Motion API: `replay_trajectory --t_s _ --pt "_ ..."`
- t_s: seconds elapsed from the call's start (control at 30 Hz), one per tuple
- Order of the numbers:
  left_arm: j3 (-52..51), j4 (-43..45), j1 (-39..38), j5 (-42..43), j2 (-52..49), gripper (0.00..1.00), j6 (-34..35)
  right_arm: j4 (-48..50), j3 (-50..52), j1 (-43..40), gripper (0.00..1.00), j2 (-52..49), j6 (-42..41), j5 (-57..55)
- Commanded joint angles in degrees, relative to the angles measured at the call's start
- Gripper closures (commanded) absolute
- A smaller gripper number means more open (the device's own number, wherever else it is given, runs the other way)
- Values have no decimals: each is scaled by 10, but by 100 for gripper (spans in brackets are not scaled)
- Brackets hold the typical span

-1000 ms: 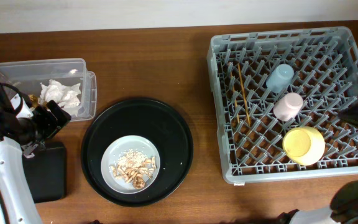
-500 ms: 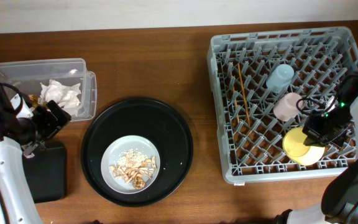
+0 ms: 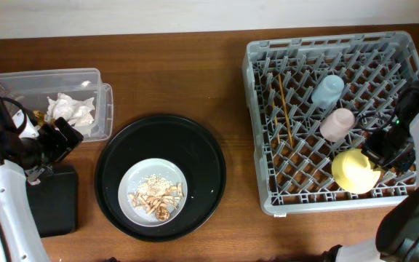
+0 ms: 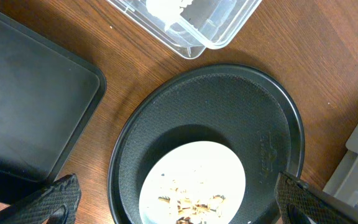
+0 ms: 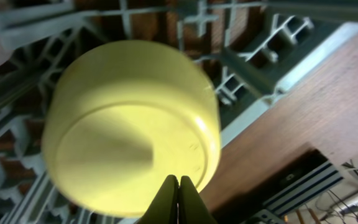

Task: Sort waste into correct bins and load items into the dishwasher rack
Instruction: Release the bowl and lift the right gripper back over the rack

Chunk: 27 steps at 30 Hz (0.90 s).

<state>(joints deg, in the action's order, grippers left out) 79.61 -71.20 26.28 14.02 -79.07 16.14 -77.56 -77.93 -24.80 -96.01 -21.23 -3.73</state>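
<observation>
The grey dishwasher rack point(image 3: 260, 131) holds wooden chopsticks point(image 3: 283, 109), a light-blue cup point(image 3: 328, 90), a pink cup point(image 3: 337, 124) and the yellow bowl point(image 3: 353, 172), which lies bottom-up. My right gripper point(image 3: 379, 154) is shut with nothing in it, just above the bowl's underside point(image 5: 123, 124), near the rack's front right corner. My left gripper point(image 3: 59, 140) is open and empty, hovering between the clear box point(image 3: 20, 76) with white tissues point(image 3: 71, 109) and the shallow black tray point(image 3: 53, 204). The grey-white plate point(image 3: 133, 178) carries beige crumbs point(image 3: 155, 195).
The plate sits inside a large round black tray point(image 3: 195, 160), which also shows in the left wrist view point(image 4: 229, 106) next to the clear box point(image 4: 210, 25) and the shallow black tray point(image 4: 23, 99). The rack's outer wall point(image 5: 247, 68) borders bare wooden table point(image 5: 291, 124).
My right arm came in from the right over the rack to the yellow bowl, and the bowl has tipped slightly. The left arm has not moved.
</observation>
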Motion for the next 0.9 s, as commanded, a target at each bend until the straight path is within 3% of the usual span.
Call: replay_trajectory --t_s 0.0,0.1,0.13,0.2,0.23,0.47,0.67,0.77,0.87 --pt "2 -1 3 -4 5 1 6 -2 -18 36 96 86 13 81" --pt "2 -1 3 -4 5 1 6 0 -19 98 88 164 13 116" --pt "2 -1 3 -4 5 1 6 1 -19 129 78 188 12 126" --pt "2 -1 3 -4 5 1 6 8 -19 201 37 224 12 134" --pt "2 -1 3 -4 5 1 6 16 -19 238 4 235 12 137" --pt "2 -1 3 -4 5 1 6 77 -18 422 1 217 -55 219" --pt "2 -1 3 -4 5 1 6 142 -18 582 1 140 -55 210" --pt "2 -1 3 -4 5 0 6 149 -19 621 2 103 -60 152" --pt "2 -1 3 -4 5 1 6 141 -25 602 2 102 -82 117"
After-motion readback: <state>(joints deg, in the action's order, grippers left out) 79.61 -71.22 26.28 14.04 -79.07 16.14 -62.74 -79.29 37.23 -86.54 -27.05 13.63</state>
